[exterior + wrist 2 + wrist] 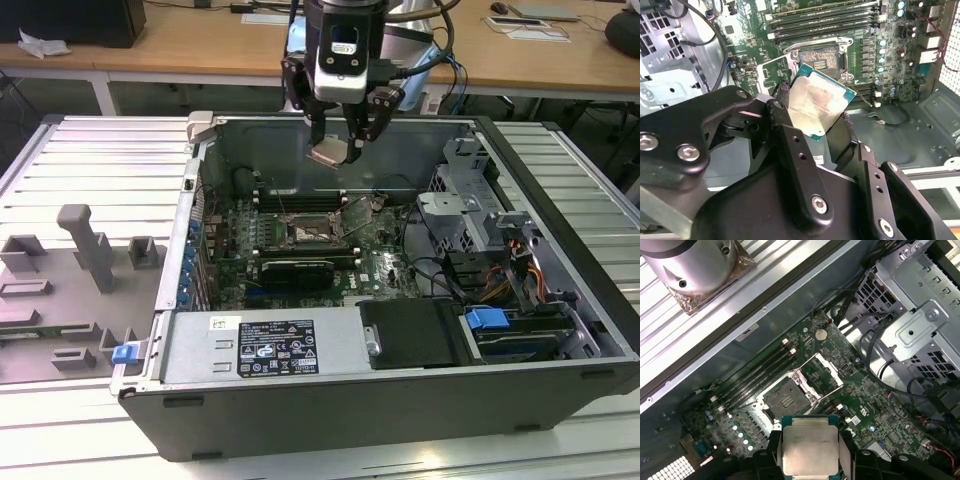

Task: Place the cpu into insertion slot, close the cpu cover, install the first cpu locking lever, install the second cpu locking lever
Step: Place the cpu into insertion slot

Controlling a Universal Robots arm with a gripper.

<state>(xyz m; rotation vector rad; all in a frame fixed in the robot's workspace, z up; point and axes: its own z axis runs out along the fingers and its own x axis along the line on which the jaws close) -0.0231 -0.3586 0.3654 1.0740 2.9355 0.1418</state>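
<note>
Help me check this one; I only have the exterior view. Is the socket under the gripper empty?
Observer: Yes; in the first wrist view the insertion slot shows a bare dark centre, with no chip seated in it.
Operator: And how is the chip held?
Observer: In the first wrist view the gripper pinches the cpu by two opposite edges, with its metal top facing the camera.
</note>
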